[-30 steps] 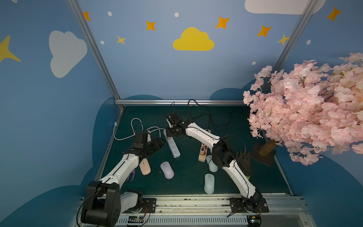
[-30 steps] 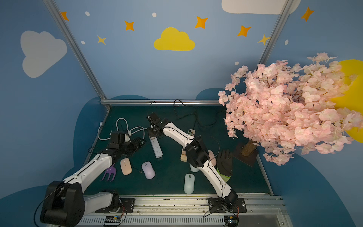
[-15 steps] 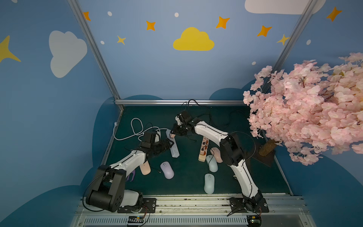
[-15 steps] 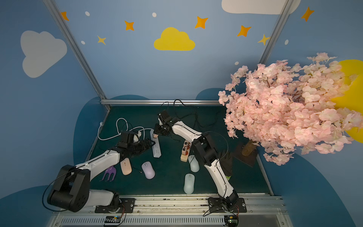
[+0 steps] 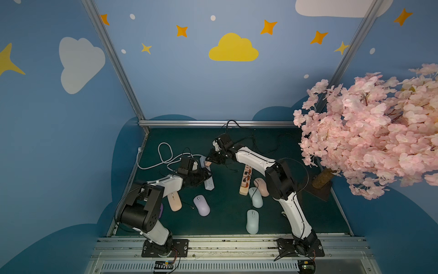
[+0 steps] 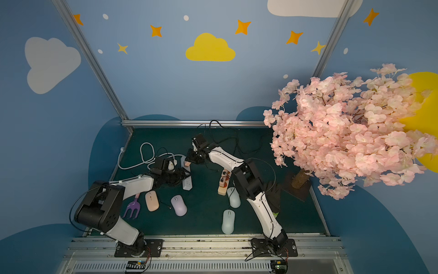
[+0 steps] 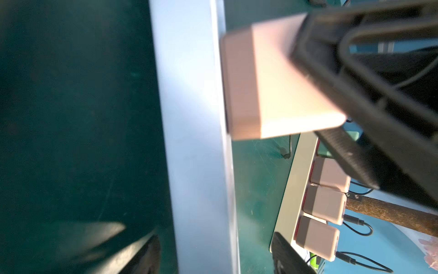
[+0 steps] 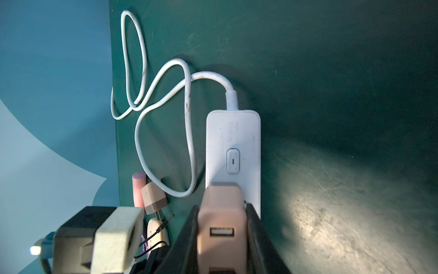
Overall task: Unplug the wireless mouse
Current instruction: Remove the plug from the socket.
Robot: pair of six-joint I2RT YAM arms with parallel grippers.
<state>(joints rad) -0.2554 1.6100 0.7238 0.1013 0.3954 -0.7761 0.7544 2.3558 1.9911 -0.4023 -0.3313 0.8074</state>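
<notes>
The right gripper (image 8: 221,208) is seen closed on a pink adapter (image 8: 222,201), which is pinched on two opposite sides by the black fingers (image 8: 189,227). The adapter stands on the white power strip (image 8: 233,142) just below the strip's switch, at the end from which the white cord (image 8: 187,106) leaves. Its USB port faces the right wrist camera and is seen without a cable in it. In the left wrist view the adapter's base is met by the strip's face; whether the prongs are seated cannot be told. The left gripper (image 7: 213,253) is placed astride the same strip further along, with its fingers (image 7: 284,256) held wide, one on each side, and a gap is seen between each finger and the strip's edge. In both top views the two grippers are found close together over the strip, on the left half of the green mat (image 5: 225,213). A peach mouse (image 5: 175,201) and a lilac mouse (image 5: 202,205) lie nearest, beside the left arm and apart from the strip; which mouse the adapter serves cannot be told. A beige power strip (image 5: 245,182) carrying three pink adapters (image 7: 324,204) is noted under the right arm, with two pale blue mice (image 5: 256,197) near it.
</notes>
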